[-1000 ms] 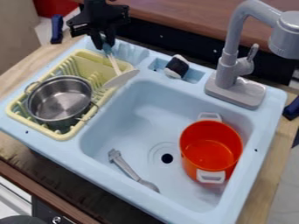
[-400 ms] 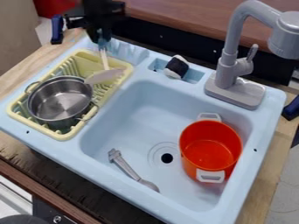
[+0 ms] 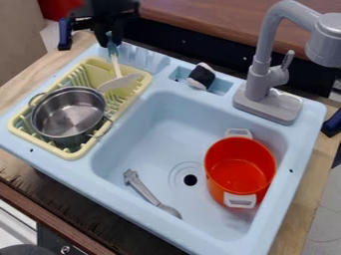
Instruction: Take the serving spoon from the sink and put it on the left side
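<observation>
Over the back part of the yellow dish rack (image 3: 69,156), the black gripper (image 3: 110,43) hangs with its jaws apparently clamped on the teal end of the pale utensil I'd take for the serving spoon (image 3: 120,82). Its broad head slants down over the rack, close by the metal pot (image 3: 68,117).

If the jaws open with the head still raised, I'd expect the spoon to tip, since all its weight hangs from 1 end; it could slide over the rack's basin-side rim and back into the sink (image 3: 163,114). Lowered a little nearer the pot, the head might catch on the pot's rim and twist in the grip. The rack's slots could snag its edge too, and a head propped on them may leave the handle sticking up.

From where I'm standing, I can't tell whether the head touches the rack or floats just above it. It covers some of the slots behind the pot, and the pot hides the rack's floor. The grip on the teal end is dark and hard to read, so its firmness is anyone's guess. The arm is cut off by the top edge, beyond the rack.
</observation>
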`<state>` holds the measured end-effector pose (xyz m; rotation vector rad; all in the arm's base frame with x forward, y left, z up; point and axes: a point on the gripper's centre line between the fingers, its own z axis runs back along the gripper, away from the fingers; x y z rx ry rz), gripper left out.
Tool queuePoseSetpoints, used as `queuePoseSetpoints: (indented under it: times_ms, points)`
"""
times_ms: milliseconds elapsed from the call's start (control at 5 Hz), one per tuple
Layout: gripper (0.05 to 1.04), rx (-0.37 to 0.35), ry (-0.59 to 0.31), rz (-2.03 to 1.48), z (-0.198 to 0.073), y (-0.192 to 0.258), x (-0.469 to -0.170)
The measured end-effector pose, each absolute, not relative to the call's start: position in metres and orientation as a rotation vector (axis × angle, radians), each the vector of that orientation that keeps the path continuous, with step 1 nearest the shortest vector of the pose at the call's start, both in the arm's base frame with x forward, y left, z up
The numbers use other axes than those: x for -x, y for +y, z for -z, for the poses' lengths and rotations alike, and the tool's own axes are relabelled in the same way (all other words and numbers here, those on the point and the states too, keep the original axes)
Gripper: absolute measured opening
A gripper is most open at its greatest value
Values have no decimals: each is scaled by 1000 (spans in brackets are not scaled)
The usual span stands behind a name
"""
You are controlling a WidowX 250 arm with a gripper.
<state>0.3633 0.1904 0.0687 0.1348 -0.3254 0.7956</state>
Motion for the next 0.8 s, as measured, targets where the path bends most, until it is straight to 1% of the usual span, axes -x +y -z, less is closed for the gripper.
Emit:
queuePoseSetpoints:
  times_ms: [200, 400, 600, 800]
  points:
    - [250, -155, -343, -814, -69, 191, -365]
    - [508, -179, -339, -861, -70, 191, -364]
    - [806, -171, -322, -881, -68, 189, -362]
    - [1001, -169, -292, -893, -64, 187, -356]
